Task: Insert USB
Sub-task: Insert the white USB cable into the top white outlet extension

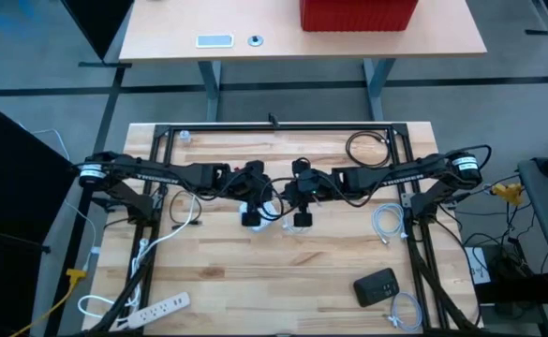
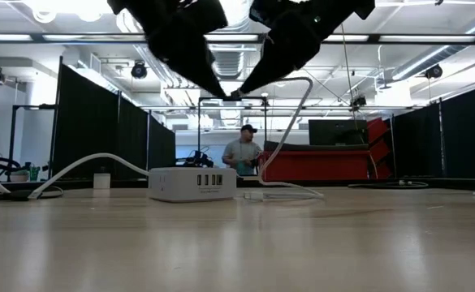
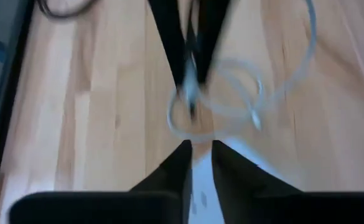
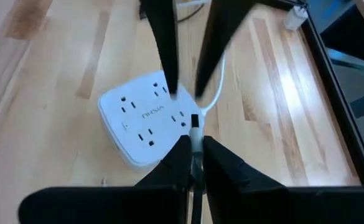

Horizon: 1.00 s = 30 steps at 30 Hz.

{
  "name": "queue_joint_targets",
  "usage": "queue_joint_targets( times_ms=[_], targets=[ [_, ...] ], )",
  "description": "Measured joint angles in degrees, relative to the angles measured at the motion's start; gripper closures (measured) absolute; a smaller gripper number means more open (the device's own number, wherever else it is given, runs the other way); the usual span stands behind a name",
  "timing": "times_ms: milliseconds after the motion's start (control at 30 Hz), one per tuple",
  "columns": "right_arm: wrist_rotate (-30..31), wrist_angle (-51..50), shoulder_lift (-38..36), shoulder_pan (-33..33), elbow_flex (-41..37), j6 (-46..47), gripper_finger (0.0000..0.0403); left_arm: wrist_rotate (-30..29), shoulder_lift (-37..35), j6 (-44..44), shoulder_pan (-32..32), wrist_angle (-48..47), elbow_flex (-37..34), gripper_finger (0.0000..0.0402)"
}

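Note:
A white charging hub (image 1: pixel 267 208) (image 2: pixel 192 182) (image 4: pixel 145 118) lies flat mid-table, its row of USB ports facing the near edge. My right gripper (image 1: pixel 302 220) (image 4: pixel 195 142) hovers above and just right of it, shut on a white USB cable's plug. My left gripper (image 1: pixel 252 217) (image 3: pixel 201 149) is open and hangs over the hub, fingers pointing down, well clear of it. The two grippers' fingertips nearly meet in the low view. The white cable (image 2: pixel 295 138) drops from the right gripper to the table, where its loops (image 3: pixel 231 106) lie. My right gripper pinches the USB cable at its plug end (image 4: pixel 195 127) between the two fingers, which point down from above. The dark plug tip sticks out past the fingertips toward the hub. The plug is lifted clear, and the cable hangs slack to the table.
A black device (image 1: pixel 377 285) and white cable bundles (image 1: pixel 386 225) (image 1: pixel 405 314) lie on the right, with a black cable coil (image 1: pixel 367 148) at the far right. A white power strip (image 1: pixel 161 304) lies near left. Black frame rails (image 1: pixel 274 126) border the table. A person (image 2: pixel 243 154) stands far behind.

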Motion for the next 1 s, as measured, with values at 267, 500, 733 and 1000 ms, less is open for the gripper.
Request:
queue_joint_targets(
  times_ms=[267,500,733,1000],
  targets=[
    [-0.6,2.5,0.5,2.6,-4.4,6.7,0.0389,-0.3,-0.7,-3.4,4.6,-5.1,-4.3,0.0292],
    [-3.6,11.3,0.9,6.9,-9.6,12.3,0.0389,-0.9,-0.2,-5.8,10.1,-6.2,-11.5,0.0298],
    [-5.6,19.4,10.2,8.2,-9.2,14.0,0.0389,1.6,-0.2,-9.1,9.9,-4.1,-18.4,0.0298],
    [-6.1,20.3,17.3,7.8,-6.7,13.8,0.0389,4.4,-0.3,-11.0,8.6,9.1,-24.7,0.0299]
  ],
)
